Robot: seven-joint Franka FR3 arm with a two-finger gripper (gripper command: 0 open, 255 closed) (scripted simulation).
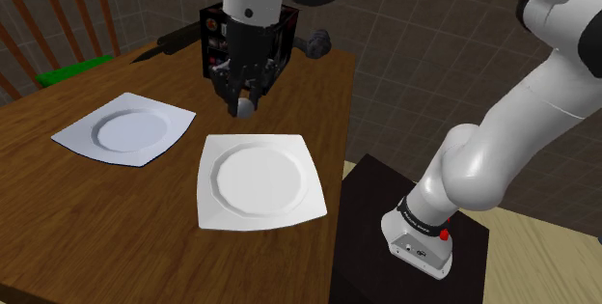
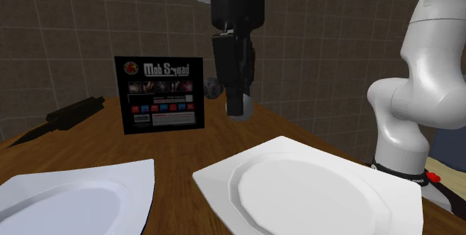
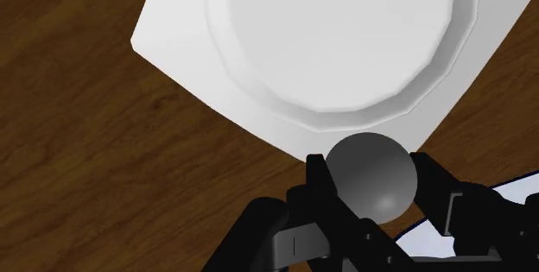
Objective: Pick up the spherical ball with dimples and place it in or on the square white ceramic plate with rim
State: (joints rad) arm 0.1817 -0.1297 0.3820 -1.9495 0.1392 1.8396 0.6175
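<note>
1. The wooden table (image 1: 96, 225) carries everything I work with. I place each item from the square white plate (image 1: 217, 213) nearest the stand.
2. The arm (image 1: 502, 148) reaches from the stand over that plate's far side.
3. A second white plate (image 1: 77, 138) lies beside the first, on the shoulder view's left. They look alike to me, so I judge the nearer one to be the target.
4. A dark printed box (image 2: 160, 94) stands upright beyond the plate's far edge.
5. The gripper (image 2: 237, 109) hangs fingers-down between the plate and that box, off the table. Its fingers are partly closed, clasping the ball from both sides.
6. The ball (image 3: 373, 175) renders plain grey and smooth, and I can make out no dimples. It sits in the air by the plate's far edge, not yet over the sunken middle.
7. Handling, as I judge it:
   - The ball looks small, light and hard.
   - A round skin gives the flat pads very little contact, so it could squirt out.
   - The best hold is across its widest part, and the fingers seem to sit about there.
   - Once released it will roll, so I would lower it into the plate's well, where the raised rim should catch it.
</note>
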